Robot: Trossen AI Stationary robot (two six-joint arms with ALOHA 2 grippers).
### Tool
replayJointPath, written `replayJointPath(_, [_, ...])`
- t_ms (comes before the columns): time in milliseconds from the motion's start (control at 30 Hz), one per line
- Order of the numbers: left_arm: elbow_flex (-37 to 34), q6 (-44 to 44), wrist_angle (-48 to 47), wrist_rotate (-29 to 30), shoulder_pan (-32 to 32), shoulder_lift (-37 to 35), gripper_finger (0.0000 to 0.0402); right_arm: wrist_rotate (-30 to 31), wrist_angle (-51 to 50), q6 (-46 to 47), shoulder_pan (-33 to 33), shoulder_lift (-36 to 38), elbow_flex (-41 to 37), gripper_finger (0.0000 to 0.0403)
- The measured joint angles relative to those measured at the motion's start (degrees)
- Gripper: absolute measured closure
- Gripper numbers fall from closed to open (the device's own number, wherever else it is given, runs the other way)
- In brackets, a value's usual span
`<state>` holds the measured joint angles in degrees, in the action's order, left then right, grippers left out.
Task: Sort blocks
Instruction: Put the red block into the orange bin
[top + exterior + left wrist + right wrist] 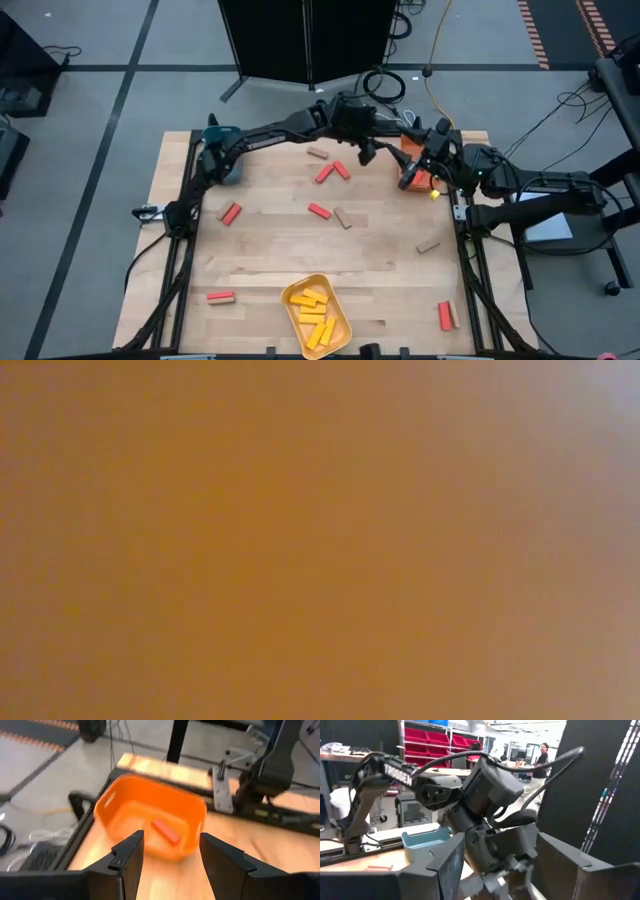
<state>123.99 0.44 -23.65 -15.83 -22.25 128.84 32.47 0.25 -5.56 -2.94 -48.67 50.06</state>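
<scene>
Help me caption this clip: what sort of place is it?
Likely a robotics lab or workshop: a wooden table on a metal frame, cables across the floor, red shelves and a workbench behind, with a person standing there.

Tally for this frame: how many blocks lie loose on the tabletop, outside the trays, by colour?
Red blocks: 6
Tan blocks: 6
Yellow blocks: 0 certain; the yellow speck by the orange tray is too small to tell
Total: 12
</scene>
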Motion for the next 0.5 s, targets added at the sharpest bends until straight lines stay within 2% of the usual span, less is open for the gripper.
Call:
replayJointPath(167, [-16.98,-0.09,4.30,0.04,-1.68,-9.26,0.0215,0.13,0.02,-1.08,0.64,0.30,0.00,0.0195])
replayJointPath(267, [-29.80,-1.20,9.51,0.51,-1.90,-18.01,0.0215,0.19,-0.10,-1.33,0.68,0.47,0.00,0.0195])
replayJointPath(367, [-43.19,-1.52,14.46,3.41,-0.24,-28.05,0.0215,0.17,-0.45,-1.30,0.70,0.19,0.00,0.0195])
replayJointPath(500, [-58.18,-1.33,14.74,7.92,3.72,-40.71,0.0215,0.17,-0.50,-1.23,0.70,-1.21,0.00,0.0195])
